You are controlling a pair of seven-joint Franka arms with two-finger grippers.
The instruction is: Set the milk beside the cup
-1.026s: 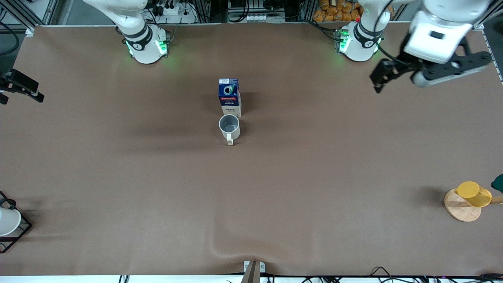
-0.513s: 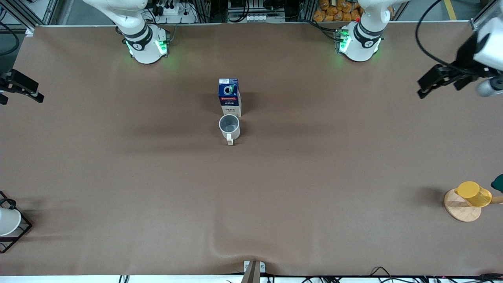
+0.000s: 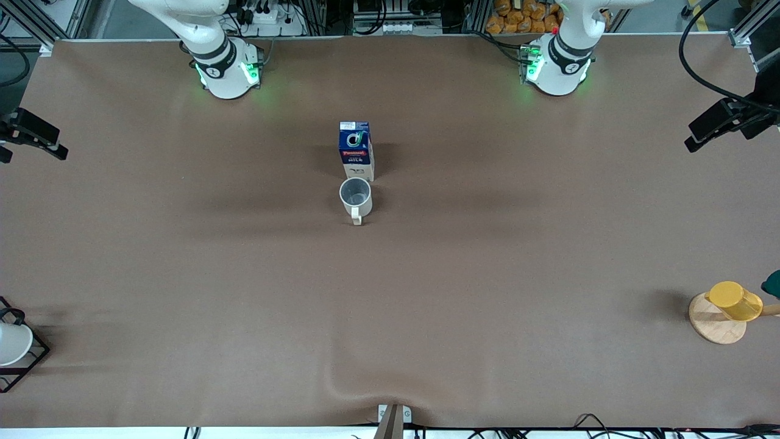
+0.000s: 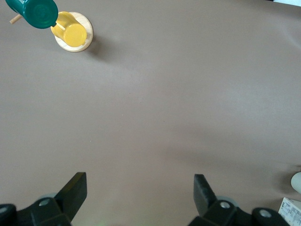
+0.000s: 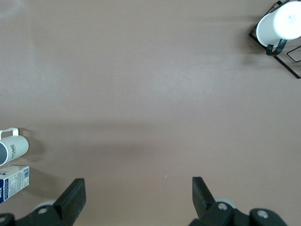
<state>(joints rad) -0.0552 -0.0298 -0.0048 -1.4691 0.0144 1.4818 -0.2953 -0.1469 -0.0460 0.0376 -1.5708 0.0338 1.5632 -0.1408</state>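
Left gripper (image 4: pixel 140 188) withdrew to table end, fingers spread, well apart from milk (image 3: pixel 356 150).

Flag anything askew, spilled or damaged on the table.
Nothing spilled or tipped: the blue-and-white milk carton stands upright beside the cream mug. Only oddity: a raised wrinkle in the brown table cover, at the table's edge nearest the camera.

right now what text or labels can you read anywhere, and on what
"HOME" – on the side of the cup, seen from the right wrist view.
"MILK" – dark blue lettering on the white lower part of the milk, just readable in the front view.
Red logo above that lettering on the milk: blurred, cannot be read.
Small print on the carton's white side: too small to read.
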